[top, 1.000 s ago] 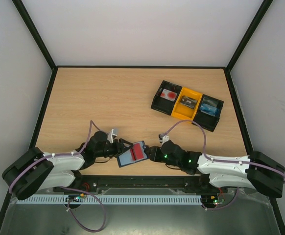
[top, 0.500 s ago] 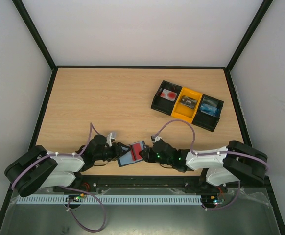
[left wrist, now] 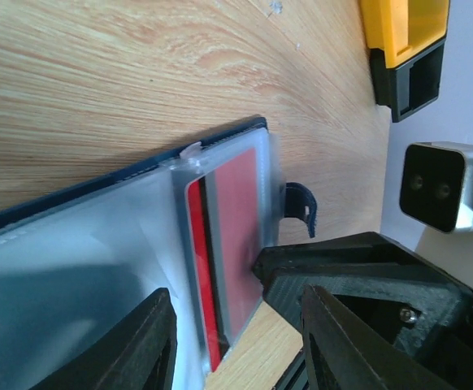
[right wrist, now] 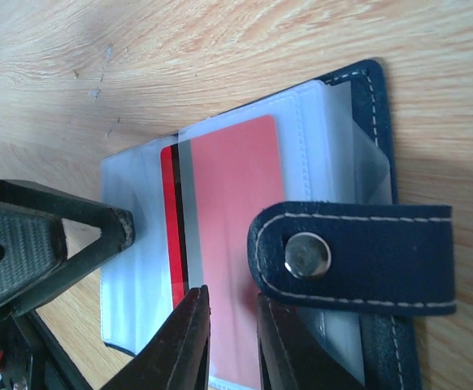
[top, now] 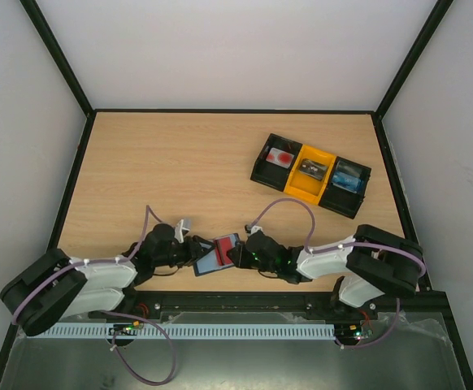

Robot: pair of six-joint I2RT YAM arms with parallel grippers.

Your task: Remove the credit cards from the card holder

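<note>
One dark navy-blue folding card holder (top: 218,254), open on the wooden bench (top: 180,162) between both arms. Red plastic card (right wrist: 220,219) sleeved inside. Left end effector (left wrist: 236,301): fingers apart, straddling the holder, likely to brace it. Right end effector (right wrist: 232,296): nearly together at the card's edge, grip not discernible.

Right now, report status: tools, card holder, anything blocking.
Left tool open over the clear sleeve. Right tool narrow over the red card edge, grip unconfirmed. Card holder open on table, card in sleeve. Closing tab overlaps the card.
</note>
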